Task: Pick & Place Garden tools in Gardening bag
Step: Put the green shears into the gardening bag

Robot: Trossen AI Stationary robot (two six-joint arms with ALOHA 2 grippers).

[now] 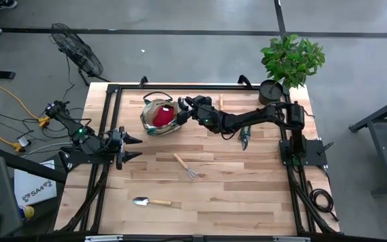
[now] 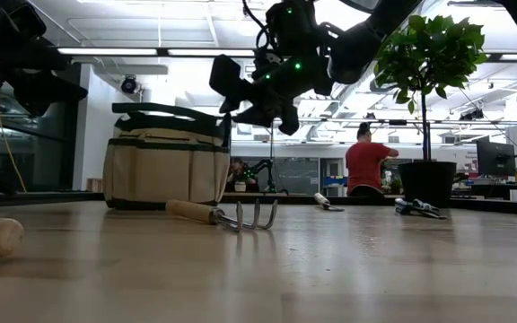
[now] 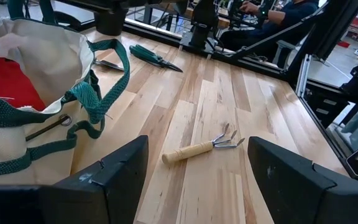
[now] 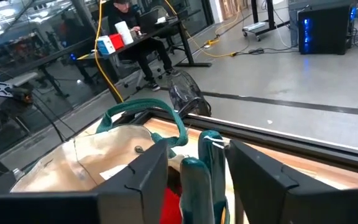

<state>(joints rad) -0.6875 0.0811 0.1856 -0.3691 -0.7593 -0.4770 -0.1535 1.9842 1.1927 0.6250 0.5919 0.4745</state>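
The beige gardening bag [image 1: 154,117] with green trim stands at the table's far left-middle, and something red [image 1: 162,117] shows inside it. My right gripper [image 1: 181,107] hovers over the bag's right rim with its fingers apart. The bag's green strap sticks up between them, above the bag's opening [image 4: 104,155]. A pair of pruning shears [image 1: 245,136], a hand rake [image 1: 186,166] and a trowel [image 1: 149,201] lie flat on the table. My left gripper [image 1: 132,148] waits open at the left side, pointing across the table. My right gripper has a finger [image 4: 145,177] on either side of the bag's green strap [image 4: 211,163], coming in almost level from the table's right. I cannot tell whether the fingers touch the strap. The shears lie outside the bag.
A potted green plant [image 1: 291,59] in a black pot [image 1: 271,88] stands at the far right corner. A black frame [image 1: 180,86] runs round the table's edge. Light wood lies open between rake and trowel. A person in a red shirt [image 2: 364,166] sits beyond the table.
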